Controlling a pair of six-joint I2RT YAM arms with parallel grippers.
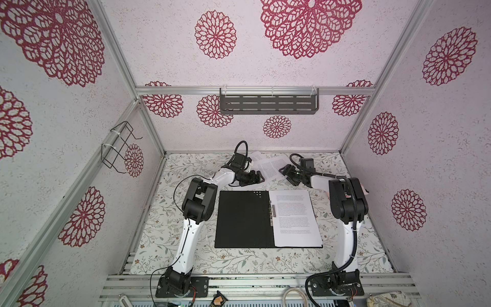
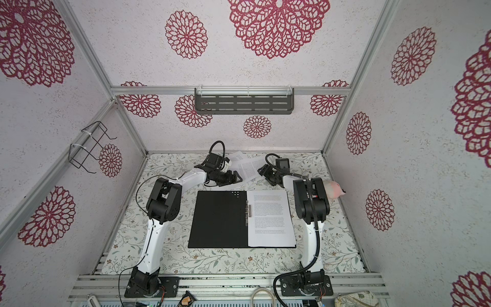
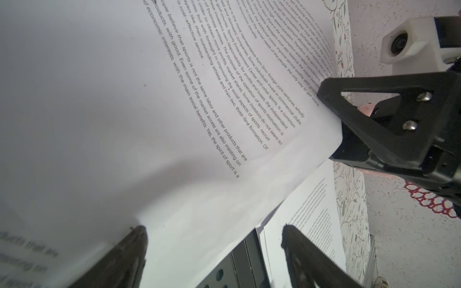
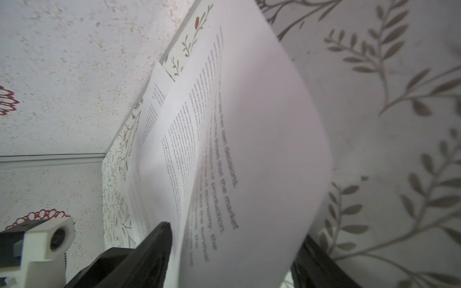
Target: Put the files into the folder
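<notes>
Files point(image 1: 269, 166) loose on far side, behind open folder point(image 1: 243, 220), top one bowed up, skewed to folder. Left gripper point(image 1: 259, 177): spread wide at one edge, pinching nothing. Right gripper point(image 1: 287, 175): spread too, straddling opposite edge, so likely closer to a grip. Probably pinch there, then drag toward folder.

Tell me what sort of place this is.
Probably a robot test booth, not a real office: an aluminium frame with patterned wall panels boxes in the table, two robot arms are bolted to rails, and an open folder lies between them.
</notes>
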